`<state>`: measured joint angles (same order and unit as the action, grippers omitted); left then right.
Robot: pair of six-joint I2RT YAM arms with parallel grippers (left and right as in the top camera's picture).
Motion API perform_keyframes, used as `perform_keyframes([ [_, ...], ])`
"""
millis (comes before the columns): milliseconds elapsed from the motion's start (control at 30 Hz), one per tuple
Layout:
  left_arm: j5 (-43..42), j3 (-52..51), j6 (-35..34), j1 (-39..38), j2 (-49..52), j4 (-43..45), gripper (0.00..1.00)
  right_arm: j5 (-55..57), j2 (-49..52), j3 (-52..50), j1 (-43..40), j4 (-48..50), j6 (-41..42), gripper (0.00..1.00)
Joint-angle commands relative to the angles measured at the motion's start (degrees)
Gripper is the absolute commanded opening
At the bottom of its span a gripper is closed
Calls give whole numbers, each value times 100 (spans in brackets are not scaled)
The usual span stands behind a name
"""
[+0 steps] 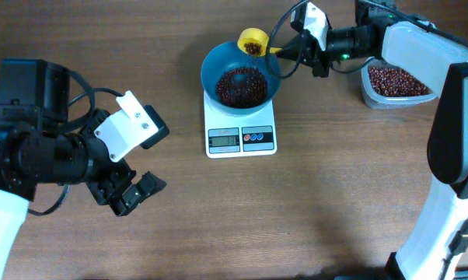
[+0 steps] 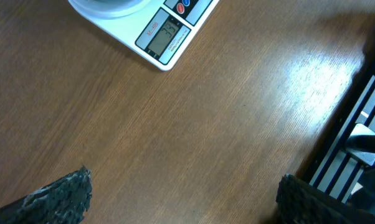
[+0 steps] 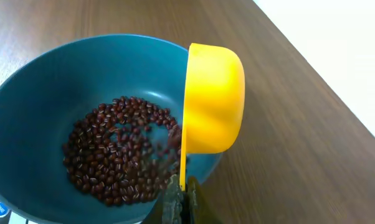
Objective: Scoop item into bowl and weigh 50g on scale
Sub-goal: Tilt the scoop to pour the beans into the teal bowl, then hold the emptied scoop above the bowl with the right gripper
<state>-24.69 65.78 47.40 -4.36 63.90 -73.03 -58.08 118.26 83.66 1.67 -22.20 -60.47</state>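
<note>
The teal-blue bowl [image 1: 211,71] stands on the white scale [image 1: 241,138] and holds a heap of dark reddish-brown beans [image 1: 240,85]. My right gripper [image 1: 296,48] is shut on the handle of a yellow scoop [image 1: 253,41], which is tipped over the bowl's far rim with beans in it. In the right wrist view the scoop [image 3: 215,96] is on its side above the bowl [image 3: 38,93] and beans [image 3: 119,152], with some falling; the jaws [image 3: 182,199] pinch its handle. My left gripper [image 1: 137,193] is open and empty over the table, left of the scale [image 2: 169,31].
A clear plastic tub [image 1: 370,93] of more beans [image 1: 397,80] stands at the far right, behind my right arm. The scale's display [image 1: 224,139] faces the front. The table edge and a dark rack [image 2: 356,143] show in the left wrist view.
</note>
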Motion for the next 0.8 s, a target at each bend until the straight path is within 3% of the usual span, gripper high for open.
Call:
perform_keyframes([
  [0, -98, -7, 68, 2, -28, -4, 99, -251, 9, 46, 63, 15, -13, 4],
  [133, -98, -7, 68, 2, -28, -4, 99, -1427, -129, 105, 79, 17, 774, 4],
  [400, -101, -7, 68, 2, -28, -4, 99, -1650, -868, 232, 234, 20, 3381, 4],
  [700, -98, -7, 68, 2, -28, -4, 99, -868, -868, 238, 245, -22, 3375, 4],
  [767, -98, -7, 68, 2, -28, -4, 99, -199, -868, 238, 282, -111, 3370, 4],
])
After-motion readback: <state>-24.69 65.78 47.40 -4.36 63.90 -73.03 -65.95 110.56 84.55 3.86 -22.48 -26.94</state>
